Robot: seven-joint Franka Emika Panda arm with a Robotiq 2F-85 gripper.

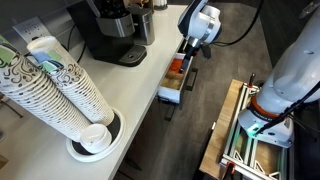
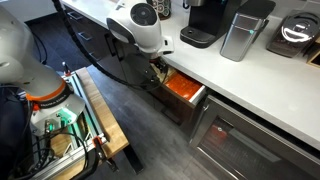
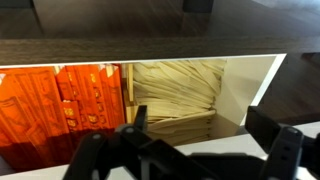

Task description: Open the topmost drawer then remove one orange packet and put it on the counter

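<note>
The topmost drawer (image 1: 172, 92) (image 2: 196, 100) stands pulled out from under the counter (image 1: 125, 82) (image 2: 245, 78). It holds many orange packets (image 1: 176, 66) (image 2: 180, 87) (image 3: 60, 95) in one compartment and pale tan sticks (image 3: 175, 85) in the compartment beside it. Its white inner side (image 3: 255, 85) shows in the wrist view. My gripper (image 3: 200, 125) (image 1: 188, 47) (image 2: 160, 68) hangs just above the open drawer, over the tan sticks and beside the orange packets. Its jaws are open and hold nothing.
A black coffee machine (image 1: 110, 30) (image 2: 205, 20) and a metal canister (image 2: 243, 30) stand on the counter. Tall stacks of paper cups (image 1: 60, 90) lean at the counter's near end. Dark cabinet fronts (image 2: 240, 145) lie below the drawer. A wooden cart (image 1: 235, 130) (image 2: 95, 115) stands on the floor.
</note>
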